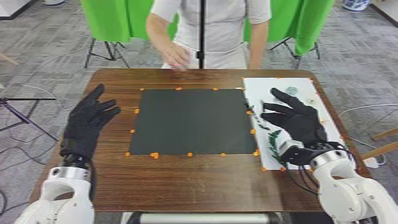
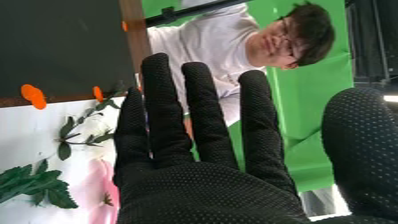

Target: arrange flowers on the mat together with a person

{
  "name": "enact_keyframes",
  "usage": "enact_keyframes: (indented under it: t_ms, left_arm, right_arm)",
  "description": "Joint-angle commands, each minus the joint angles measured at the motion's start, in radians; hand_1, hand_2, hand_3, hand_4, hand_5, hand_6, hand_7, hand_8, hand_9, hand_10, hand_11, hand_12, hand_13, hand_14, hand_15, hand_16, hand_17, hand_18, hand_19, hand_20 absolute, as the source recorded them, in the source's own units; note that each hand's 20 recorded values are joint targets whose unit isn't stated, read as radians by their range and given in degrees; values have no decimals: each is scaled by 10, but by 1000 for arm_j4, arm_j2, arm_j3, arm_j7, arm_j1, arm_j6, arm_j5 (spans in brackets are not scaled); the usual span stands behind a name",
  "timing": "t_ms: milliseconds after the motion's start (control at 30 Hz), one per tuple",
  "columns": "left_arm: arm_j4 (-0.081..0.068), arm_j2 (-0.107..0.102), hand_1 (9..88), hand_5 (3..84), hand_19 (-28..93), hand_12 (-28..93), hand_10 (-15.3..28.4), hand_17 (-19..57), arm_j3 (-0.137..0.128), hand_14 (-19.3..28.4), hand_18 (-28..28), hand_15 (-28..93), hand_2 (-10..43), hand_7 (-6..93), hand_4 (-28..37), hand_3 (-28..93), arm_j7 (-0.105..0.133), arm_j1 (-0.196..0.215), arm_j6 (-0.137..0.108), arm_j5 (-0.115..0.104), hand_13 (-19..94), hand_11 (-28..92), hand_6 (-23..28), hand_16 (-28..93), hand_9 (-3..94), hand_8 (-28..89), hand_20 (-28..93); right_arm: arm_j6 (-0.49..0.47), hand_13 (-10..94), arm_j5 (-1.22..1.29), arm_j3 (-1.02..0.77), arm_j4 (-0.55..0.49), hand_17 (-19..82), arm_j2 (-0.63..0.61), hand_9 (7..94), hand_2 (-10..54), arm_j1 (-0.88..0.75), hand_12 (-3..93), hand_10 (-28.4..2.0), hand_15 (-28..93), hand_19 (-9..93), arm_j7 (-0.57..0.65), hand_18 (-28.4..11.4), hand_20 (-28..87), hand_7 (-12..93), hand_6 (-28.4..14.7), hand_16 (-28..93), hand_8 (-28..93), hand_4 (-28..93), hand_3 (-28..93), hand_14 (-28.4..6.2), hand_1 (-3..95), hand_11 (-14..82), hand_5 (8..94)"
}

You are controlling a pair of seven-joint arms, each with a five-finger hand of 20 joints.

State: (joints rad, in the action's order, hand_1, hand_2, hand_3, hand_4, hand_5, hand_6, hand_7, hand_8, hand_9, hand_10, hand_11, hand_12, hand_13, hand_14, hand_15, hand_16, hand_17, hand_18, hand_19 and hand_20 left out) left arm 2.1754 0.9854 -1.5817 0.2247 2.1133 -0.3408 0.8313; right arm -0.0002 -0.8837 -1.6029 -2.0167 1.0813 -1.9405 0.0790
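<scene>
black gloves on both sides of the table: the left hand (image 1: 87, 122) hovers beside the mat (image 1: 191, 120), loose and unclenched, fingers relaxed. over on the other side, the right hand (image 1: 300, 124) hangs above the white sheet (image 1: 263, 89), its fingers straight and spread in the wrist view, grip slack.

and the flowers? they're on that white sheet, just beside the mat's right edge. there's a dark green leafy stem (image 1: 274, 137) lying next to the right hand, and a pale green piece (image 1: 291, 90) near the sheet's far end. over to the wrist view: a slim sprig (image 2: 65, 143) with small leaves lies near the mat, broad jagged leaves (image 2: 35, 184) spread close by, and something pink (image 2: 96, 197), too blurred to name, is alongside on the white.

orange tabs (image 1: 155, 155) dot the mat's border, with the brown wooden table (image 1: 178, 192) beneath it all. as for containers, a blue-and-white pot (image 1: 356, 4) stands on the floor beyond the table, at the far right, cut off by the view's edge; what it contains, i can't tell.
</scene>
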Motion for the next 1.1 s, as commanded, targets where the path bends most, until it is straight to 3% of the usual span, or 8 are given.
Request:
enact_keyframes:
  t_ms: [33,1100]
  left_arm:
    - [-3,1,242,319,465,100,193,-89,2,254,211,550,70,95,-283,773,-4,2,-4,-4,235,284,45,-102,338,-81,159]
    - [0,-2,243,318,465,100,192,-89,6,254,211,549,69,96,-283,776,-4,10,-8,-6,234,287,45,-102,339,-81,158]
  right_arm:
    - [3,331,-2,2,-6,20,3,448,105,-6,152,-155,456,439,-6,-174,225,183,46,106,-138,-283,808,-190,138,172,386]
    - [-4,331,-3,3,-3,19,5,448,104,0,152,-156,455,439,2,-175,224,182,46,106,-138,-283,809,-190,138,171,386]
